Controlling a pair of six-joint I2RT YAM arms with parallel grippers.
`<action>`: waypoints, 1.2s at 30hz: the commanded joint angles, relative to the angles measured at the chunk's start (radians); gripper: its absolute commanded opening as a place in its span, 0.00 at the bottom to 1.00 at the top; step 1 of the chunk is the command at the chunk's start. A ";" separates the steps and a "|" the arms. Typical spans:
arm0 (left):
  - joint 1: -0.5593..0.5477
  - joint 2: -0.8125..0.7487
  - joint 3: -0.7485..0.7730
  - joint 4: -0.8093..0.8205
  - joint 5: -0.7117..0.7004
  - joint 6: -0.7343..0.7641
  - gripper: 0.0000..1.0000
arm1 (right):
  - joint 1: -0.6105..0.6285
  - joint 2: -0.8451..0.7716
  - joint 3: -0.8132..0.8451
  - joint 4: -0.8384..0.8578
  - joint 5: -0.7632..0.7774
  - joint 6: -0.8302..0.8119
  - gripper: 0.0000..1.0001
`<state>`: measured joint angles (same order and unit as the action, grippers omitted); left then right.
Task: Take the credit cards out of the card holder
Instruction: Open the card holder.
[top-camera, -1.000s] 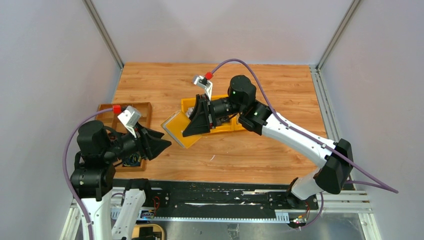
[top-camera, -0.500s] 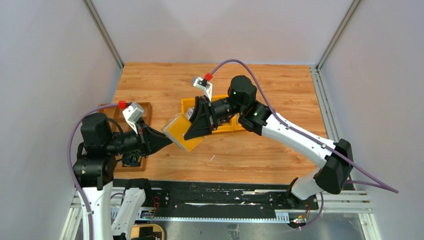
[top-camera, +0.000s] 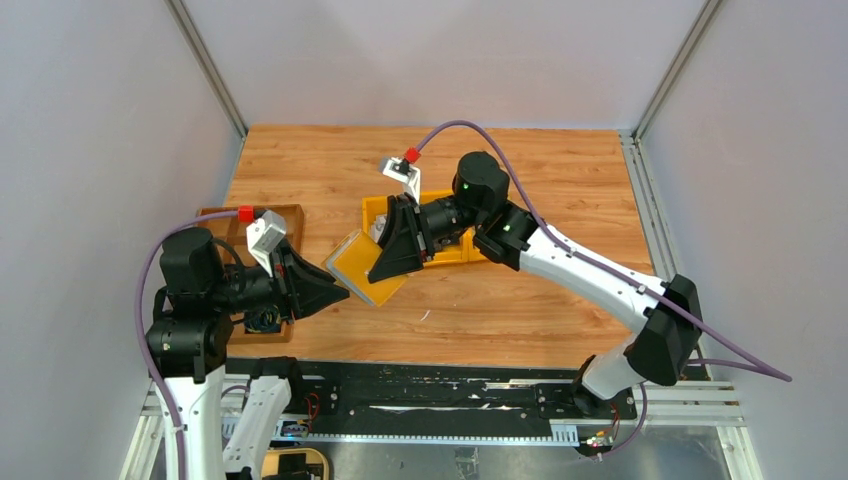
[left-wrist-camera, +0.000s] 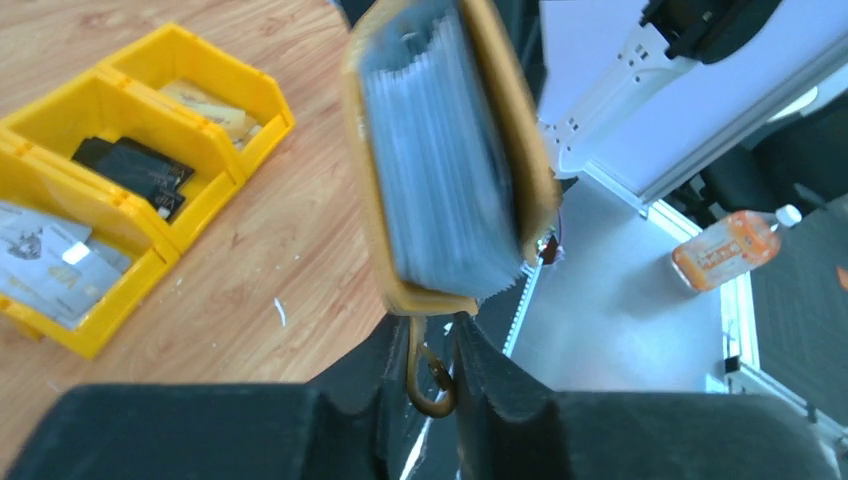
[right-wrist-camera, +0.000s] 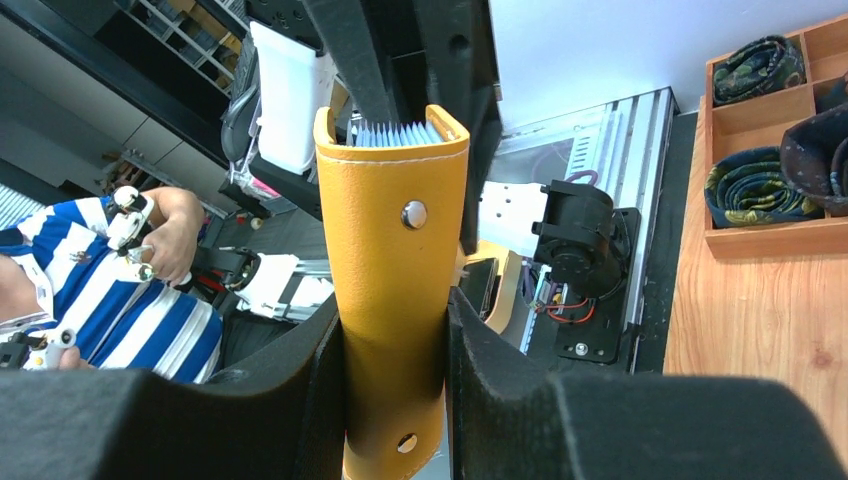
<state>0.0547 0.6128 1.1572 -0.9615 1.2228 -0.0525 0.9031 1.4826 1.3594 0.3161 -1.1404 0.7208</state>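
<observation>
Gripping the card holder (top-camera: 362, 268) by its flat sides, the right hand (top-camera: 385, 262) carries it in the air over the desk (top-camera: 500, 300), at about 9 o'clock from the desk's middle. In the right wrist view its fingers (right-wrist-camera: 320, 370) press on both yellow faces, with one snap stud (right-wrist-camera: 414, 213) above the grip and grey pockets (right-wrist-camera: 400, 133) fanned at the top edge.

The left hand (top-camera: 340, 290) sits at the holder's 8 o'clock end, tip right against it. From its wrist camera the holder gapes toward the lens, showing a stack of grey sleeves (left-wrist-camera: 440, 190). A small brass ring (left-wrist-camera: 432, 385) hangs from the holder's lower edge into the narrow gap between the left fingers (left-wrist-camera: 490, 390). I cannot tell whether they pinch it or merely flank it.

Yellow bins (top-camera: 375, 208) stand on the desk at 1 o'clock from the holder, partly under the right arm, with cards (left-wrist-camera: 130, 165) lying inside. A brown tray (top-camera: 290, 212) lies at the desk's 9 o'clock edge.
</observation>
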 joint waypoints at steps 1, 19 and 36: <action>-0.002 0.016 0.008 -0.011 0.107 0.001 0.14 | 0.011 0.025 0.028 0.066 -0.065 0.066 0.07; -0.001 -0.011 0.062 -0.032 -0.331 0.135 0.00 | -0.078 -0.019 0.025 -0.246 0.124 -0.194 0.81; -0.002 0.095 0.146 -0.248 -0.435 0.458 0.00 | -0.002 -0.069 -0.012 -0.493 0.519 -0.693 0.86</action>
<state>0.0547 0.7197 1.2491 -1.1893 0.7219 0.3458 0.8421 1.4647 1.3800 -0.1452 -0.7197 0.2287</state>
